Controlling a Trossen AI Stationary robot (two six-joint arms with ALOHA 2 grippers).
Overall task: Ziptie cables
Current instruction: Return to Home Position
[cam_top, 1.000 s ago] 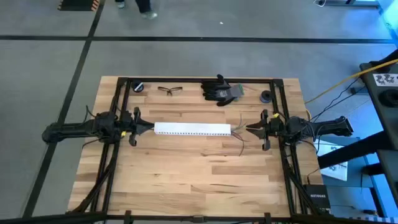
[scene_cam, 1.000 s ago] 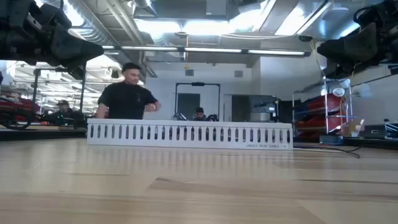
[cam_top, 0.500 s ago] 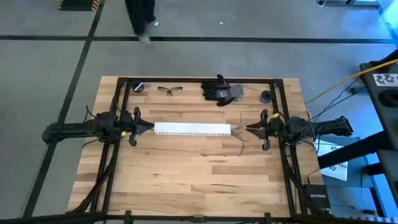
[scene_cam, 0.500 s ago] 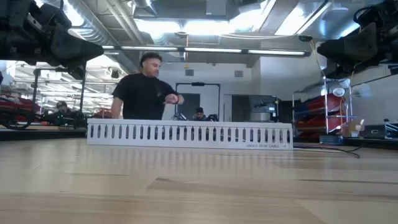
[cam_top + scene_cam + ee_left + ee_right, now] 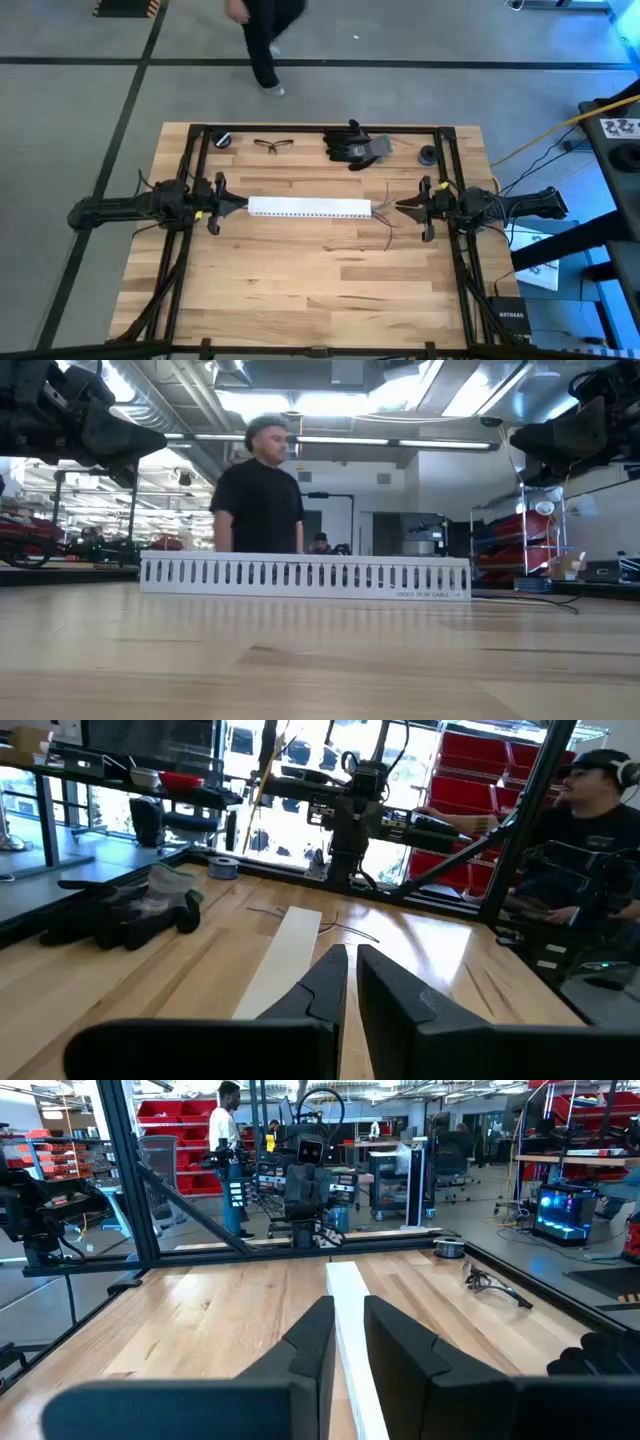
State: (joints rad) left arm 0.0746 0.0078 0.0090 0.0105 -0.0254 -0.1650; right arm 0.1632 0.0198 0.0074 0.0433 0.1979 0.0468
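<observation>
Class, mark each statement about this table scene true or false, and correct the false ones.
1. The long white slotted plastic cable duct lies on the wooden table, between the left gripper and the right gripper. True.
2. The black work gloves lie on top of the duct. False: they lie apart from it at the far edge, beside the clear safety glasses.
3. The thin dark wires stick out at the duct's end by the left gripper. False: they splay out at the end by the right gripper.
4. A person in a black top shows beyond the table. True.
</observation>
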